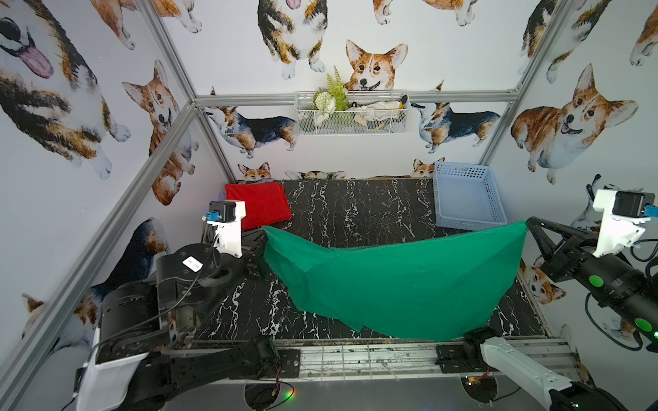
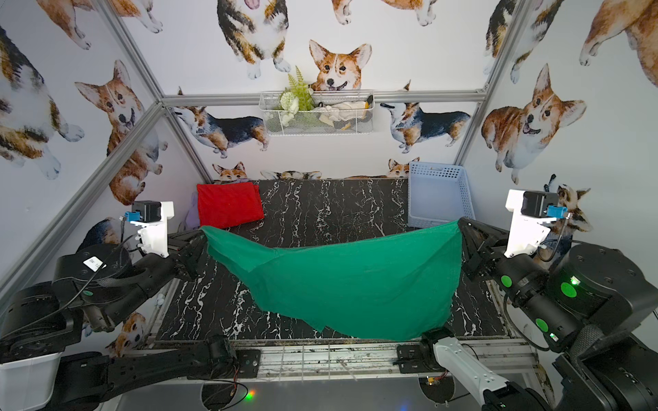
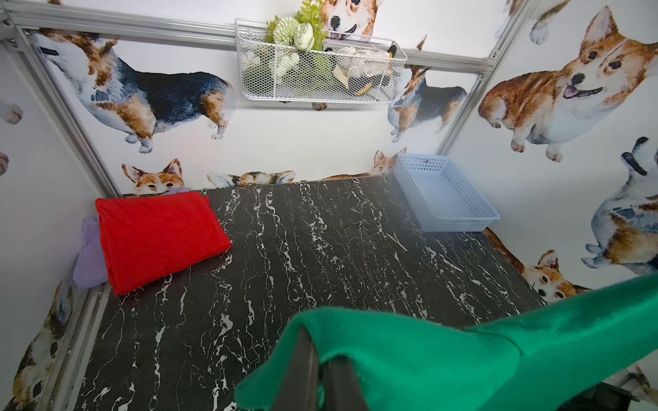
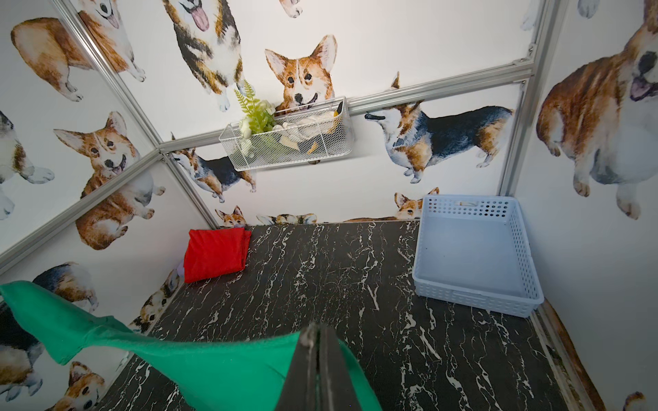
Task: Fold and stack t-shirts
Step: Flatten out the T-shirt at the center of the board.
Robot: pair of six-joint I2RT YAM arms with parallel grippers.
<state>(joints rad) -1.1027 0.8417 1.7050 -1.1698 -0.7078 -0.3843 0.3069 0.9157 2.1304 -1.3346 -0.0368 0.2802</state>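
Note:
The dark green t-shirt (image 1: 398, 281) (image 2: 356, 284) hangs stretched in the air between my two grippers, sagging over the front of the black marble table (image 1: 356, 213). My left gripper (image 1: 264, 233) (image 3: 315, 341) is shut on its left corner. At the other end my right gripper (image 1: 527, 222) (image 4: 318, 331) is shut on its right corner. The cloth drapes over both sets of fingers in the wrist views. A folded bright red t-shirt (image 1: 258, 204) (image 3: 156, 236) (image 4: 215, 254) lies at the table's back left corner.
A pale blue perforated basket (image 1: 466, 195) (image 4: 473, 252) stands empty at the back right. A lilac cloth (image 3: 89, 252) peeks from under the red shirt. A white wire basket (image 1: 352, 114) with greenery hangs on the back wall. Walls close in on three sides.

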